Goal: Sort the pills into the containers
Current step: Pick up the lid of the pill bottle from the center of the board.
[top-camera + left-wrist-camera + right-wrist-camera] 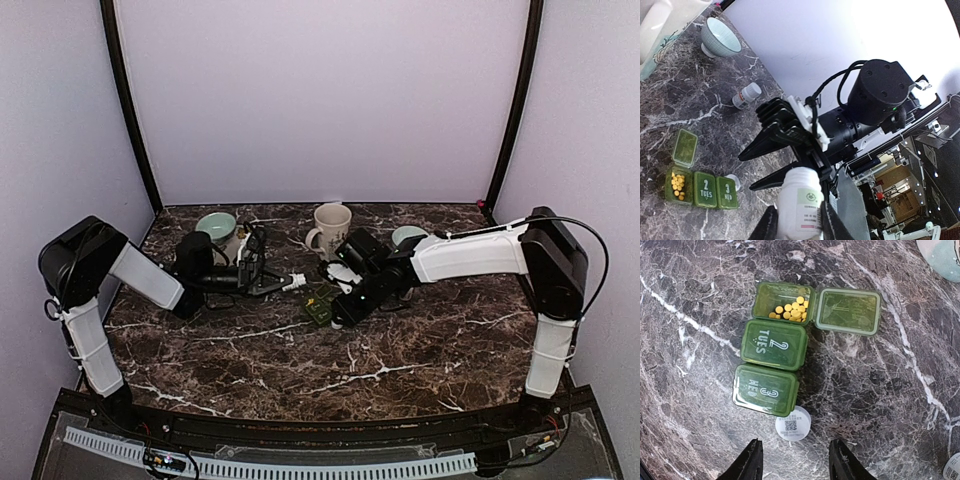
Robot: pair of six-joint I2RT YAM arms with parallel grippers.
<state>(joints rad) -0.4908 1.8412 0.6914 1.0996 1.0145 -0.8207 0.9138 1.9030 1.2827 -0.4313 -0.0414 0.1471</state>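
Cap (793,423) beside organizer (772,365), mug (330,228), bowl (215,224) behind, bottle (799,200) in left claw (800,227)

Yellow pills (790,310) lie in green organizer's (772,345) open compartment.

Clamped between the fingers of the left tool (800,226): white pill bottle (800,202), label toward the lens. Just beyond that tool: right tool (746,172), black jaws spread, nothing between them. Farther out, left of the tool, on the marbled surface (715,125): green pill organizer (705,191), end lid flipped open, yellow pills (677,185) inside; cells marked 2 TUES and 3 WED closed. White cap (734,181) just beside the WED cell. Well beyond: small vial (747,95), then pale bowl (720,40).
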